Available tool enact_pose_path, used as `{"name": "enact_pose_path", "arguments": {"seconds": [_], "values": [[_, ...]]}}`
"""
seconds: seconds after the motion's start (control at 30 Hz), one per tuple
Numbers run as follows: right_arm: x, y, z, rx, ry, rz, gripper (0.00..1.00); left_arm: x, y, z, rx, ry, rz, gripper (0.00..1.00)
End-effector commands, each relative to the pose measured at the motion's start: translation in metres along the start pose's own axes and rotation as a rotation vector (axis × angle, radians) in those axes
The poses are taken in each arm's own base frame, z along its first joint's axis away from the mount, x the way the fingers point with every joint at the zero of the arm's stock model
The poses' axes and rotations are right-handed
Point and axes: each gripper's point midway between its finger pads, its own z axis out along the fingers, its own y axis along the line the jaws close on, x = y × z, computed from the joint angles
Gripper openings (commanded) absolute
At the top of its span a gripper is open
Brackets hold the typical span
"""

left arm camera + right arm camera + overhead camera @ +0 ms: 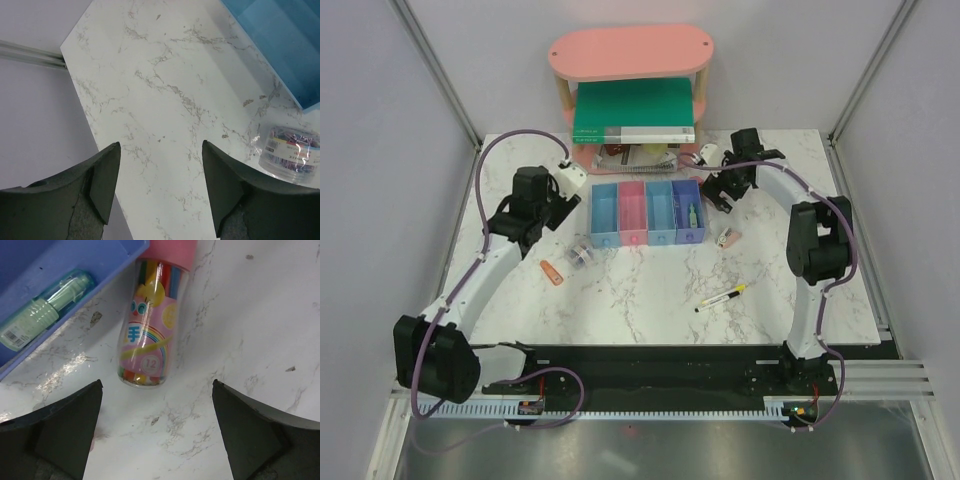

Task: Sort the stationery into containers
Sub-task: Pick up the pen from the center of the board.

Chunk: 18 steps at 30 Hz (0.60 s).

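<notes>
Right hand [157, 384] hangs wide open, holding nothing; the pale pink piece [150, 325] lies at its 12 o'clock on the worktop [240, 315], just beside the purple-blue bin [45, 270]. I judge it light, stiff, slick and roll-prone, so I'd pinch mid-barrel.

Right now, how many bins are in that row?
4, side by side mid-table: left blue bin, pink bin, second blue bin, then purple bin at the right end, holding a green piece. None looks hidden.
</notes>
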Motion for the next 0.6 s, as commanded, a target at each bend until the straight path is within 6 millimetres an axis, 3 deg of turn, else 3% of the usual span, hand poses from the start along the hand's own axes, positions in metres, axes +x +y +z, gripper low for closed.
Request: {"name": "enact_pose_path", "arguments": {"seconds": [0.0, 0.5, 0.57], "values": [[-0.024, 0.005, 0.002, -0.080, -0.092, -0.053, 0.98, 0.009, 0.005, -0.025, -0.009, 0.019, 0.029, 0.73], [-0.018, -0.004, 0.056, -0.130, -0.115, 0.000, 0.98, 0.014, 0.016, -0.046, -0.032, 0.061, 0.064, 0.73], [-0.016, -0.003, 0.059, -0.141, -0.121, 0.008, 0.93, 0.012, 0.017, -0.047, -0.031, 0.060, 0.065, 0.74]]}}
